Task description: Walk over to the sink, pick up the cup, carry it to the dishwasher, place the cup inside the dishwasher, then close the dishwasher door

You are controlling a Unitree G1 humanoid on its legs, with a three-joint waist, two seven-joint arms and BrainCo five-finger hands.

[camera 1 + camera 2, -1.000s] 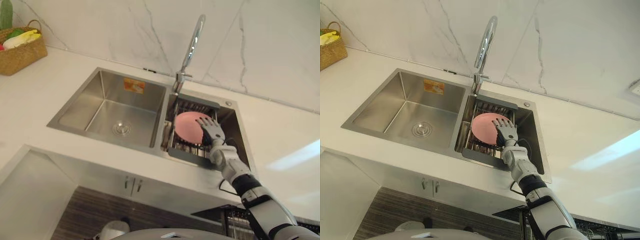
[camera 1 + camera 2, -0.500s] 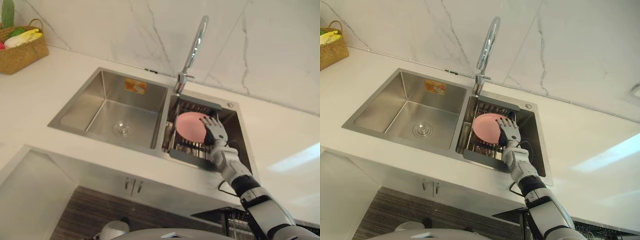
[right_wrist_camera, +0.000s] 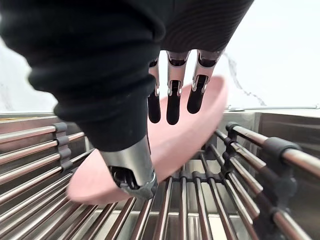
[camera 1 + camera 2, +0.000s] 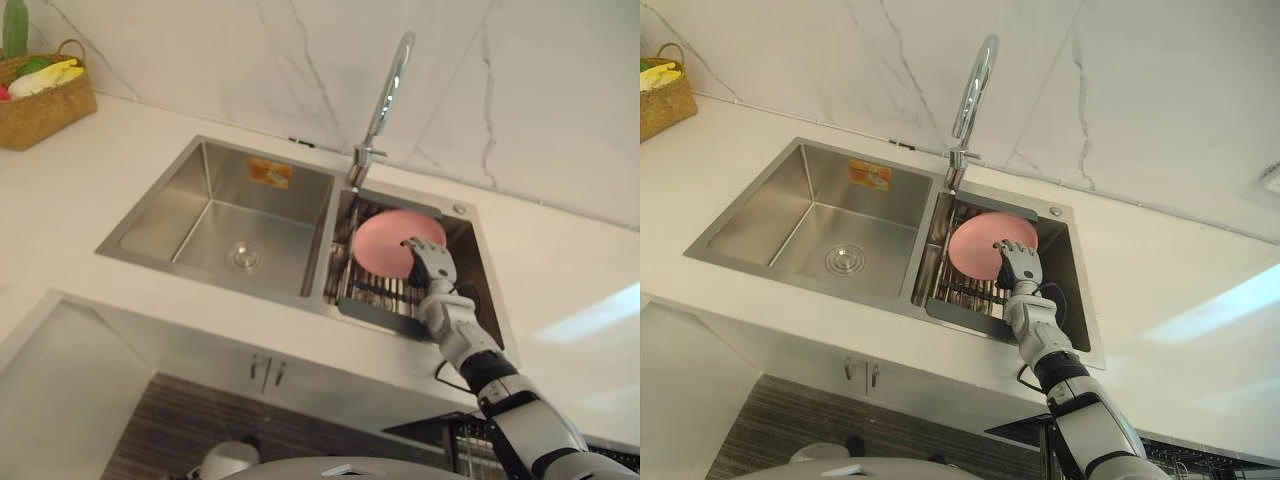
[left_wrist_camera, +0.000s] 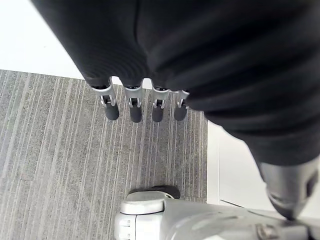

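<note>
The plate (image 4: 381,241) is plain pink. The sink (image 4: 215,215) is brushed steel grey (an orange-and-yellow sticker (image 4: 268,172) on its back wall). The rack's (image 3: 300,161) silver bars carry dark sleeves. White bench (image 4: 60,190); white wall (image 4: 250,60) veined in grey; tan woven basket (image 4: 45,108); the floor (image 5: 60,160) grey, finely striped.

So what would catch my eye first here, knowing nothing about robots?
The pink plate stands out, tilted over the metal rack in the right basin of the steel sink, the right robot hand gripping its edge. Next, the tall curved tap behind it, and a woven basket at the far left of the counter. The left robot hand hangs open over grey floor.
</note>
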